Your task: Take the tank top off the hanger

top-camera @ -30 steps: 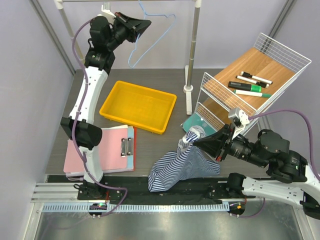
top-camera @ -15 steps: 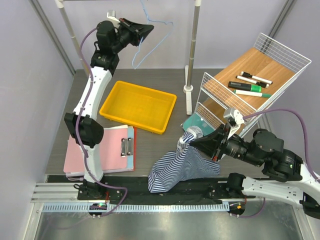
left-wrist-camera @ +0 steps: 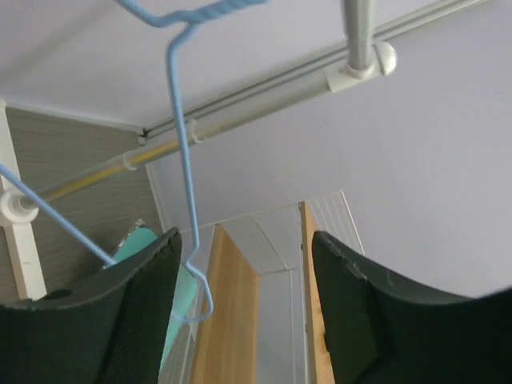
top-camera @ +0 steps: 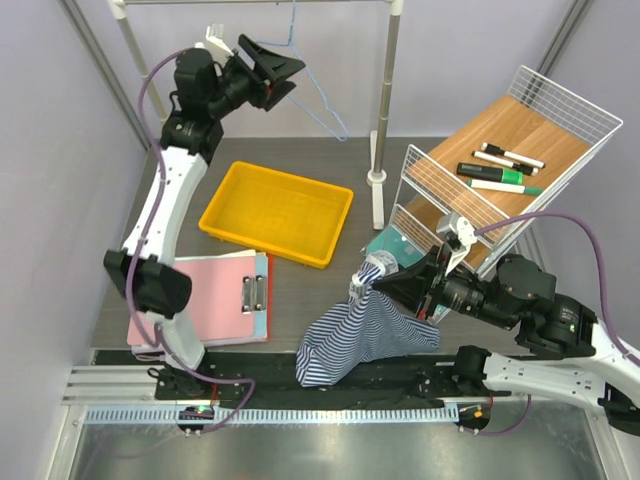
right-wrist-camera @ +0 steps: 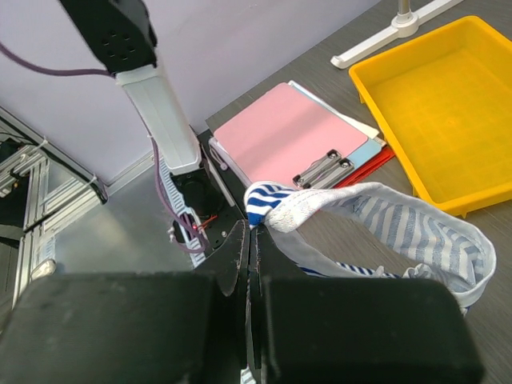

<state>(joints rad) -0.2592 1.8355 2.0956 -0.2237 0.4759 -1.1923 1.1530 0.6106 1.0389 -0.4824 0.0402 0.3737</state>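
Note:
The light-blue wire hanger hangs bare from the top rod, its frame swung out to the right. My left gripper is raised beside it with its jaws open. In the left wrist view the hanger runs down just inside the left finger of that gripper, and nothing clamps it. The striped tank top lies heaped at the table's front edge. My right gripper is shut on a white-edged strap and lifts it. The right wrist view shows the tank top bunched at the closed tips of the gripper.
A yellow tray sits mid-table, with a pink clipboard stack to its front left. The grey rack pole stands on its base to the right of the tray. A white wire shelf with several markers stands at the right.
My left gripper has opened and let go of the hanger, which has swung right on the rod. My right gripper stays shut on the tank top and has shifted slightly left.

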